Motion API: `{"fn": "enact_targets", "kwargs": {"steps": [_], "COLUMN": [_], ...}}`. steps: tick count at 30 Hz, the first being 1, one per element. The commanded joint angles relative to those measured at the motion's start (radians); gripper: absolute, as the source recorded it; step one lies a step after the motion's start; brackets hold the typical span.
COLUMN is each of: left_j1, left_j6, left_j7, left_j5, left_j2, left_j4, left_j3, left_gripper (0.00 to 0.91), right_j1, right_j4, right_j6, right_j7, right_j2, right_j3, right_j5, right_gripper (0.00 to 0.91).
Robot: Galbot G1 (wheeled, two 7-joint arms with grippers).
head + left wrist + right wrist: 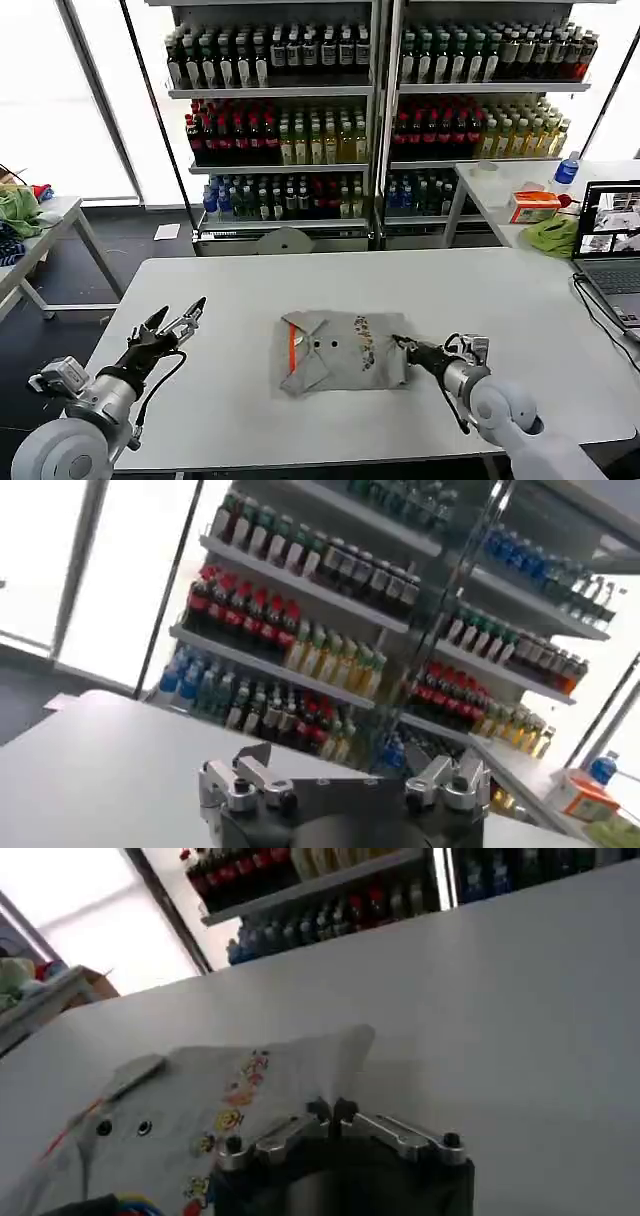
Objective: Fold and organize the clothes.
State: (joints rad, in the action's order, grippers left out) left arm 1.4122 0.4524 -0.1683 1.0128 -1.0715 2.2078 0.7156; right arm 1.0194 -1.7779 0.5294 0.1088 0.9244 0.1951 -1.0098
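1. Nearest the camera are the two arms, at the desk's near edge. The left claw (178, 322) hovers over bare desk on the near left, its fingers spread apart and holding nothing. The right claw (404, 346) reaches in from the near right, its fingers drawn together at the right edge of the shirt (340, 352); whether they pinch cloth I cannot tell.
2. The white desk (300, 275) is the largest thing, wide and mostly bare, with a laptop (608, 250) at its far right edge.
3. The shirt, light grey with an orange-trimmed placket and a small colourful print, lies as a compact folded packet at the desk's middle, slightly toward the near side.
4. Judgement: the folding looks nearly finished, with the right claw tidying or releasing the last edge. The next move probably calls for squaring the packet or shifting it aside.
5. Open room lies all round the shirt, most to the left and far side. The laptop's cable (600, 320) on the right is the one snag.
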Motion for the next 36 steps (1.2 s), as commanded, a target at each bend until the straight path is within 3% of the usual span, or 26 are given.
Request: {"fn": "enact_targets", "kwargs": {"steps": [1, 9, 12, 16, 20, 27, 32, 36], "left_j1": [0.018, 0.065, 0.068, 0.091, 0.144, 0.257, 0.301, 0.300], "left_j6": [-0.002, -0.020, -0.024, -0.038, -0.139, -0.393, -0.470, -0.469], "left_j7": [0.007, 0.071, 0.075, 0.118, 0.234, 0.335, 0.478, 0.486], "left_j5": [-0.019, -0.106, -0.124, -0.196, -0.357, -0.668, -0.814, -0.830], "left_j2": [-0.014, -0.024, -0.038, -0.092, -0.146, -0.221, -0.229, -0.248], "left_j4": [0.014, 0.041, 0.049, 0.078, 0.086, 0.113, 0.084, 0.076], "left_j3": [0.006, 0.043, 0.041, 0.044, 0.039, -0.007, 0.007, 0.023], "left_gripper": [0.907, 0.907, 0.907, 0.907, 0.907, 0.907, 0.907, 0.907], "right_j1": [0.028, 0.123, 0.145, 0.244, 0.357, 0.529, 0.603, 0.648], "right_j4": [-0.033, -0.072, -0.072, -0.140, -0.177, -0.234, -0.259, -0.247], "right_j6": [-0.037, -0.147, -0.223, -0.333, -0.454, -0.630, -0.715, -0.741], "right_j7": [-0.081, -0.066, -0.065, -0.068, -0.141, -0.191, -0.192, -0.187], "right_j2": [-0.026, -0.037, -0.031, 0.007, 0.034, 0.093, 0.130, 0.143], "right_j3": [0.075, 0.186, 0.227, 0.359, 0.435, 0.477, 0.486, 0.496], "right_j5": [0.201, 0.265, 0.321, 0.349, 0.390, 0.432, 0.529, 0.527], "right_gripper": [0.907, 0.907, 0.907, 0.907, 0.907, 0.907, 0.907, 0.907]}}
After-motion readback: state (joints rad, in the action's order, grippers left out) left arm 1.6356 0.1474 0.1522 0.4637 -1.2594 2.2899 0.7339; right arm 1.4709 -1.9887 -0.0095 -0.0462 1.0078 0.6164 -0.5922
